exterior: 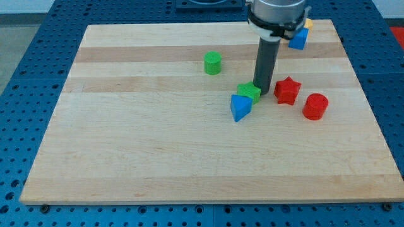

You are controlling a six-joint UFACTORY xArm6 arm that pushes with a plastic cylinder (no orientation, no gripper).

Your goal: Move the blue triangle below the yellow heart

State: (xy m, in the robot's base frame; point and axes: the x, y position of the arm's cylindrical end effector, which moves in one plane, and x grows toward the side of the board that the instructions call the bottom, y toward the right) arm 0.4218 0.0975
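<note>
The blue triangle (pixel 240 107) lies near the middle of the wooden board (pixel 158 151), a little toward the view's right. Its broad edge turns to the view's top, near the green block, and it narrows toward the view's bottom, where it ends in a corner; its long axis runs roughly from the view's top to bottom, slightly tilted. My tip (pixel 263 94) is set on the board up and to the right of the triangle, apart from it, with a green block (pixel 249 93) between them; the tip stands just at that green block's right edge, and whether it touches I cannot tell. The triangle's upper edge meets or nearly meets the green block. The tip is a bare rod and holds nothing. A red star (pixel 286 90) sits just right of the tip, and a red cylinder (pixel 315 106) beyond that. A green cylinder (pixel 213 63) stands well apart at upper left. At the top right a blue block (pixel 298 39) sits by a yellow piece (pixel 308 24), mostly hidden behind the arm, its shape not readable.
</note>
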